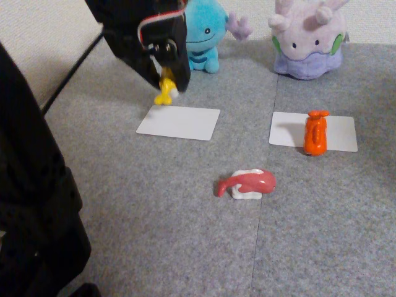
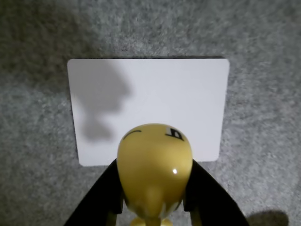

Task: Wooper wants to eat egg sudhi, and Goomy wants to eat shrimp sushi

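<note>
Taking the white card in front of Wooper as the landmark, the nearest thing in the fixed view was a pink-red sushi piece, lying on the grey carpet nearer the camera than the card and off to its right, tied to neither plush. To the right of the card lay a second white card, and the shrimp sushi stood upright at that card's left edge, with Goomy sitting behind it, so that half of the job looked done. Just above the landmark card's far left corner hung the gripper, its jaws clamped on the egg sudhi, the yellow piece dangling clear of the card. In the wrist view the egg sudhi sat between the two black fingers, over the near edge of the card, casting a shadow on it. Beyond the card sat Wooper, facing forward. What seemed left was lowering the egg piece onto the card and letting go.
</note>
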